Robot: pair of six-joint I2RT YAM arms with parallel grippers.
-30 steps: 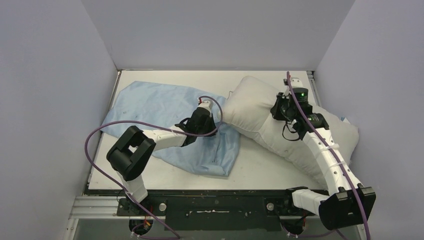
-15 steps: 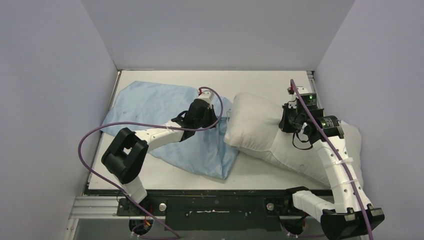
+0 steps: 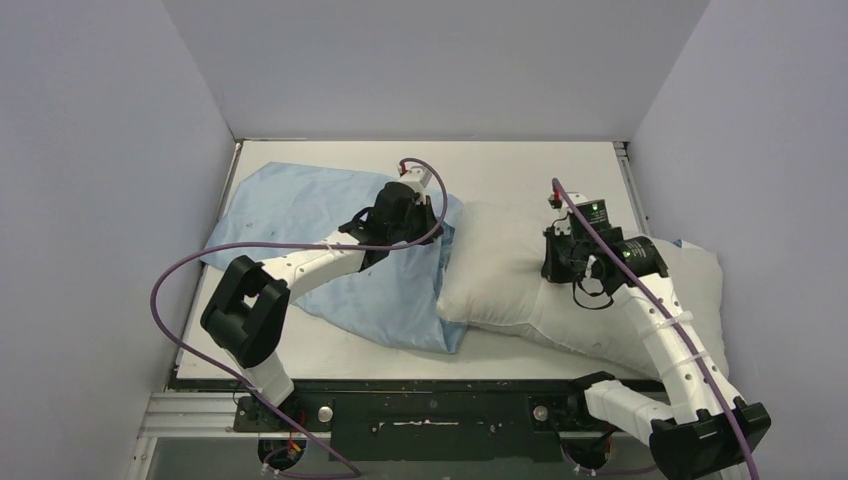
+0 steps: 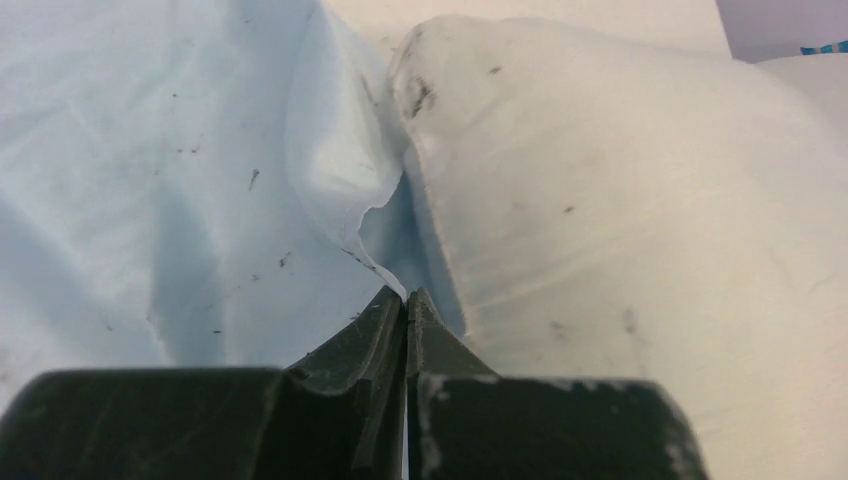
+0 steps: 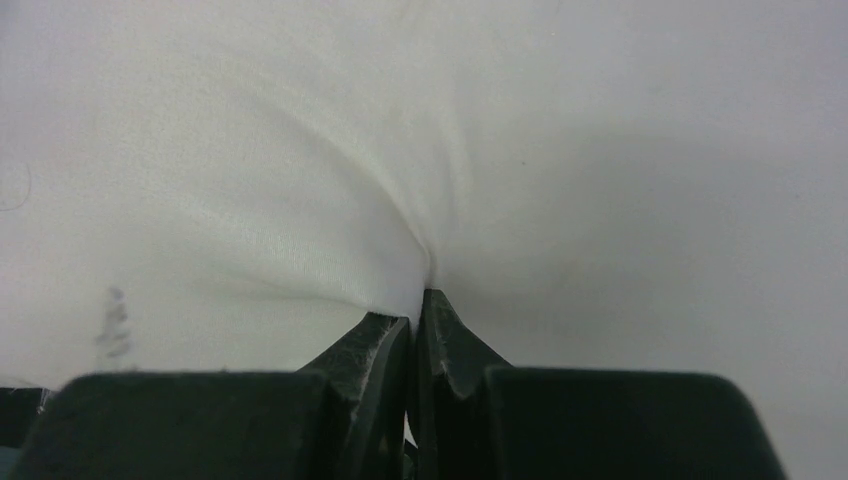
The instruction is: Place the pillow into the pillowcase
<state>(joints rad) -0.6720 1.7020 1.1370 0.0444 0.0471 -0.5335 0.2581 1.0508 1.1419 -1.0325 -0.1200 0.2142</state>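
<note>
- Nearest to us, the right gripper [image 5: 418,300] is clamped on a pinch of the plump white rectangular pillow [image 3: 500,272]; the fuzzy cloth gathers in folds right into the closed jaws.
- We judge the step in hand to be feeding the pillow's left end into the sleeve. For that the right arm should push leftward, low and along the table, leading with one corner so the bulk does not jam at the opening.
- A pinch of cover alone may stretch rather than move the stuffing, so we would go slowly and regrip closer to the leading end if it lags.
- A little farther, the left gripper [image 4: 405,300] is closed on the hem [image 4: 362,222] of the thin, wrinkled light blue pillowcase [image 3: 300,215]. It should hold this upper layer raised and taut, and pull rightward over the pillow as that advances.
- As a container, the pillowcase looks flat and empty through its body. At its mouth the pillow's end butts against the raised hem and overlaps the blue edge; we cannot tell whether any of it is truly inside.
- Most of the pillow lies outside, on the right of the white table [image 3: 520,165], near the right wall.
</note>
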